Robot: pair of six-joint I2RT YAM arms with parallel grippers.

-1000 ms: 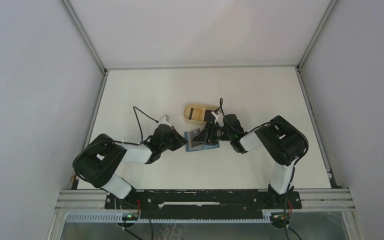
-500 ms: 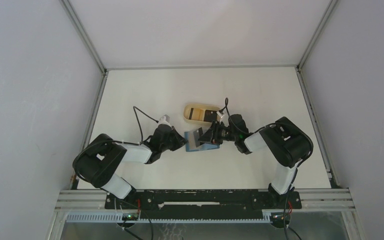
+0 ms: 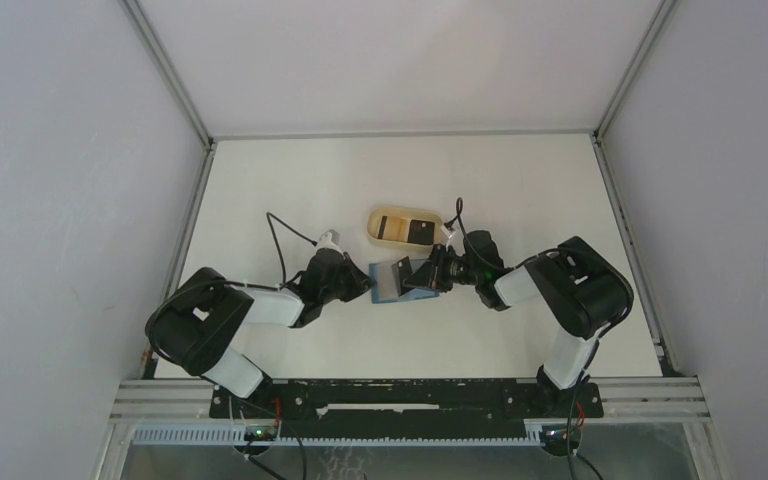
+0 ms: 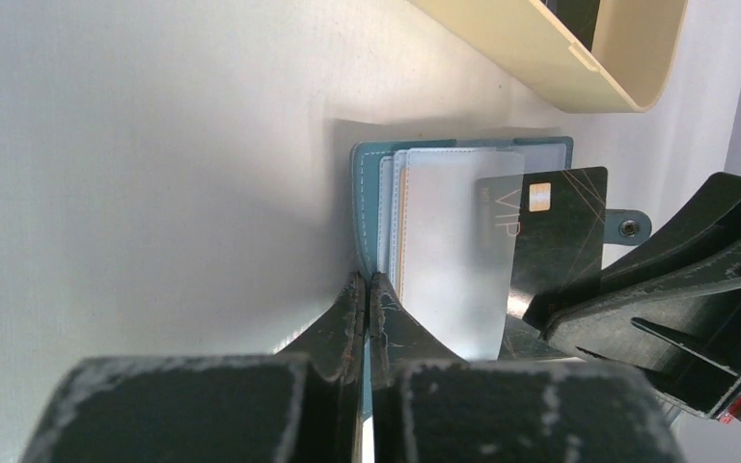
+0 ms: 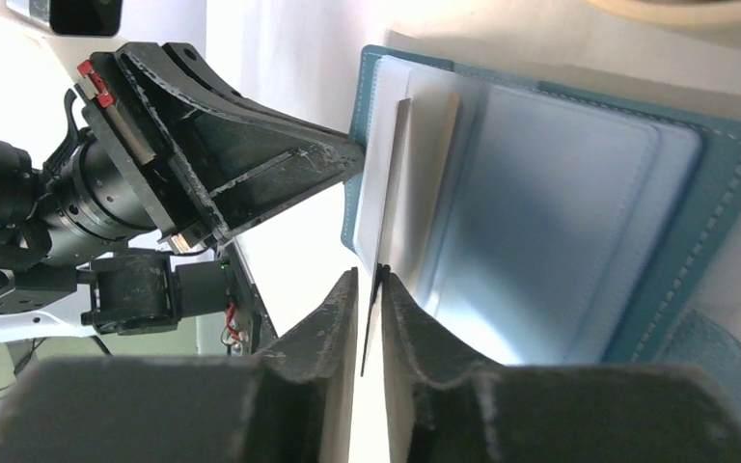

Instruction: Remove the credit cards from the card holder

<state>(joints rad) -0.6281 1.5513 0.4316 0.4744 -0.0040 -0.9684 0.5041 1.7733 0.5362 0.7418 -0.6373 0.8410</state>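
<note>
One beige tray [image 3: 373, 226] w/ dark card [image 3: 419, 231] sits just behind card holder [image 3: 385, 284].

High fixed view from above and behind, looking down over the whole table [image 3: 290, 180], two wrist views close and low, facing each other, both on the open card holder [image 4: 364, 203]
</note>
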